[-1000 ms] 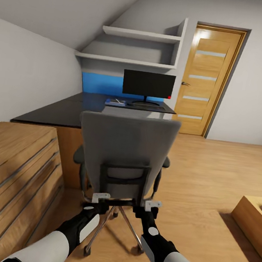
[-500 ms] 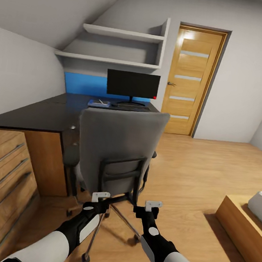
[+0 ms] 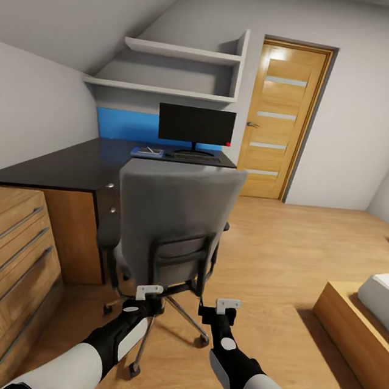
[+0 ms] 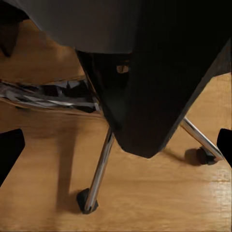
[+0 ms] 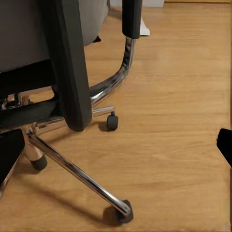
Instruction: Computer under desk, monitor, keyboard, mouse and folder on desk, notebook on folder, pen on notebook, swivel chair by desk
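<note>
- The swivel chair (image 3: 175,223) stands with its grey back towards us, just beside the drawer end of the black tabletop (image 3: 57,167), its seat turned towards the tabletop's long run.
- Our left hand (image 3: 147,296) and right hand (image 3: 223,310) sit low behind the chair, at about the level of the black frame under the backrest. In the head view we cannot tell whether either one touches the frame.
- In the wrist views the dark fingertips (image 4: 10,150) of each hand lie far apart at the picture edges, so we judge both hands to be wide open and holding nothing.
- We expect the chair to be bulky but easy to move: it rides on castors (image 5: 124,213) at the ends of chrome legs (image 5: 72,171), so a push should roll it rather than lift it.
- It will probably swivel and drift; a push on one side only may spin the seat instead of carrying it forward.
- The padded back looks soft and would give under the fingers. The stiff black frame bar (image 3: 176,266) below it is the better place to press or take hold, with both hands set level.
- The chrome legs look smooth and slippery, and they sit low; we would leave them alone.
- On the far tabletop stands the monitor (image 3: 195,125), with the keyboard (image 3: 193,156) in front of it and the blue folder (image 3: 147,151) just to one side, something pale lying on the folder. It is too small to name.
</note>
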You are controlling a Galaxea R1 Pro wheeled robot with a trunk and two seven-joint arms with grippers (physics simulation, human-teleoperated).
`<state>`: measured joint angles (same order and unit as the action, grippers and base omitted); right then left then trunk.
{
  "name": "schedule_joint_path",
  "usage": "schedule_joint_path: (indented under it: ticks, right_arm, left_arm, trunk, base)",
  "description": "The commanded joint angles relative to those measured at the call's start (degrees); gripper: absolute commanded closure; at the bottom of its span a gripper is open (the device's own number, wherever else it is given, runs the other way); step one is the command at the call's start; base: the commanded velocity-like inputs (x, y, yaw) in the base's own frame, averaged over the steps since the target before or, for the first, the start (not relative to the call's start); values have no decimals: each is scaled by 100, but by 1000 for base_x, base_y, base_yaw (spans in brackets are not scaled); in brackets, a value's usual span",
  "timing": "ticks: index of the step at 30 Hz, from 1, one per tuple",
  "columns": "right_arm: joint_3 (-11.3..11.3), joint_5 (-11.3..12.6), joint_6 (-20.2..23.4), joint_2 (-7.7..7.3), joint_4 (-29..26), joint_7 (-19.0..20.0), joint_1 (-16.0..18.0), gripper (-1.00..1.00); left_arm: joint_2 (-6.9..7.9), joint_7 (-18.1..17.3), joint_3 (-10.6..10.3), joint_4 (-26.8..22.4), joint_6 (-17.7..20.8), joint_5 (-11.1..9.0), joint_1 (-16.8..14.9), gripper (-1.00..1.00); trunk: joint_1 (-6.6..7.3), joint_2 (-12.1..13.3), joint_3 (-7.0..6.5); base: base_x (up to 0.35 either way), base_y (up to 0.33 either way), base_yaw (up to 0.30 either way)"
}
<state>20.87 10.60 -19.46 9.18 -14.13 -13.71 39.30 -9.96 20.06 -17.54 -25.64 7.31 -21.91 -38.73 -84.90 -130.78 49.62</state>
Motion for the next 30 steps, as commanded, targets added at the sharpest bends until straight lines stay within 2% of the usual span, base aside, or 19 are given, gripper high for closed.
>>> schedule_joint_path:
  ticks: [1, 11, 16, 17, 18, 19, 21, 24, 27, 28, 30]
  right_arm:
    - [46, 56, -23, -7, 6, -27, 6, -100]
    - [23, 56, -23, -46, 12, -30, 7, -100]
    - [22, 56, -23, -82, 20, -45, 7, -100]
    - [22, 56, -23, -107, 17, -48, 7, -100]
    - [22, 56, -38, -167, 5, -54, 5, -100]
    - [22, 56, -51, -178, 4, -58, 6, -100]
    - [18, 56, -108, -214, 0, -67, 7, -100]
    - [9, 62, -142, -261, -8, -76, 6, -100]
    - [7, 72, -152, -289, -10, -78, 7, -100]
    - [6, 77, -156, -307, -10, -78, 7, -100]
    - [6, 82, -159, -318, -12, -79, 7, -100]
  left_arm:
    - [8, 50, -45, -11, 27, -43, -3, -100]
    - [67, 105, -1, 26, 40, -80, -3, -100]
    - [125, 130, 47, 261, 32, -146, -4, -100]
    - [148, 133, 122, 325, 23, -229, -5, -100]
    - [230, 136, 378, 394, -68, -432, -7, -100]
    - [255, 137, 450, 404, -106, -472, -6, -100]
    - [364, 138, 731, 429, -243, -575, -6, -100]
    - [467, 138, 1103, 441, -331, -629, -4, -100]
    - [505, 140, 1319, 444, -346, -638, -3, -100]
    - [527, 139, 1474, 444, -352, -640, -3, -100]
    - [555, 139, 1626, 442, -355, -640, -3, -100]
  trunk:
    - [4, -3, 6]
    - [4, -3, 6]
    - [4, -3, 6]
    - [4, -3, 6]
    - [4, -3, 6]
    - [4, -3, 6]
    - [4, -3, 6]
    - [4, -3, 6]
    - [4, -3, 6]
    - [4, -3, 6]
    - [4, -3, 6]
  base:
    - [-176, 0, 0]
    - [-115, 0, 0]
    - [-122, 0, 0]
    - [-40, 0, 0]
    - [-17, 0, 0]
    - [-13, 0, 0]
    - [-7, 0, 0]
    - [-2, 0, 0]
    - [0, 0, 0]
    - [0, 0, 0]
    - [0, 0, 0]
